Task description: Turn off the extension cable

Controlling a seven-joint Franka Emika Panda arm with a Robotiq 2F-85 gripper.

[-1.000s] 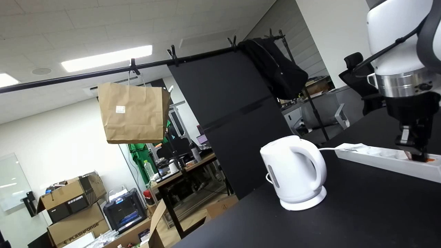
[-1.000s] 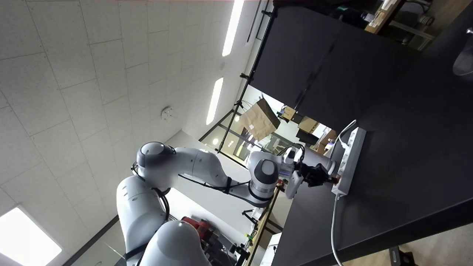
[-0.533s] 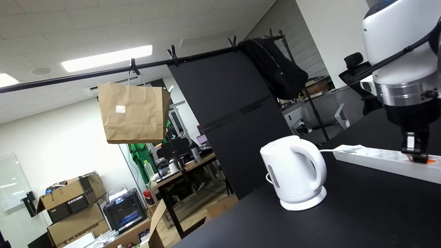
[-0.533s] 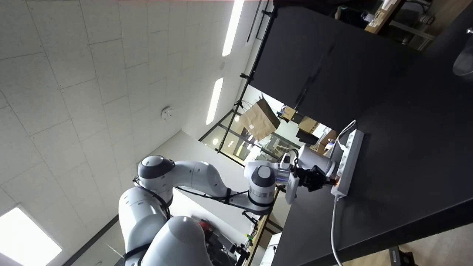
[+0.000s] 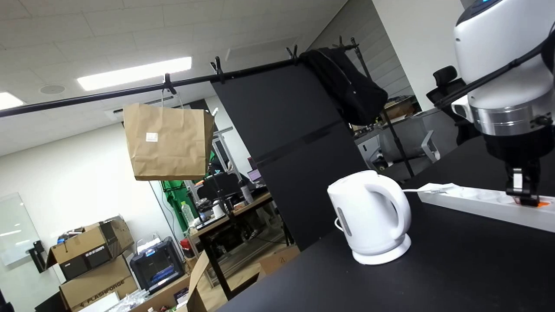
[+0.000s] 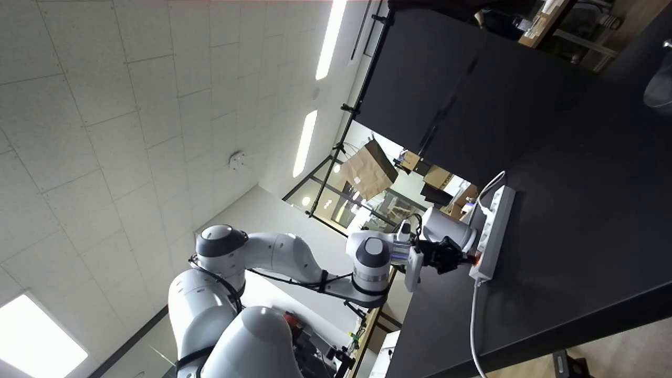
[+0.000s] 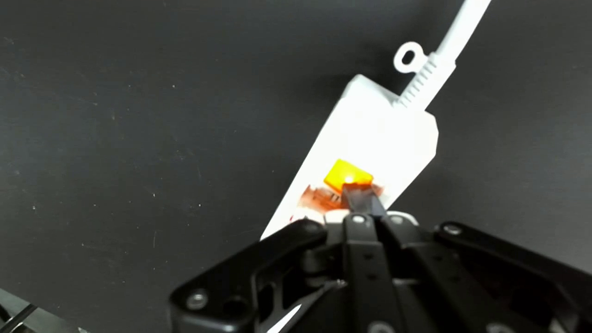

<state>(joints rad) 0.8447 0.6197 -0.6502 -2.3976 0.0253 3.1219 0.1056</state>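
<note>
The extension cable is a long white power strip (image 5: pixel 475 209) lying on the black table. It also shows in an exterior view (image 6: pixel 497 231) and in the wrist view (image 7: pixel 386 134). Its switch (image 7: pixel 346 174) glows yellow-orange in the wrist view, and an orange bit of it shows in an exterior view (image 5: pixel 543 204). My gripper (image 7: pixel 358 189) is shut with no object between its fingers. It points down, and its fingertips are at the near edge of the switch and overlap it in the wrist view. Whether they press on it I cannot tell. The gripper also shows in both exterior views (image 5: pixel 527 201) (image 6: pixel 474 259).
A white electric kettle (image 5: pixel 368 216) stands near the far end of the strip. A white plug (image 5: pixel 440 187) sits in the strip's end socket. The strip's cord (image 6: pixel 474 325) runs over the table edge. A black panel (image 5: pixel 299 156) hangs behind the table.
The wrist has tilted more upright, mostly in the first half second. The strip has shifted slightly toward the kettle. The fingertips have stayed by the switch.
</note>
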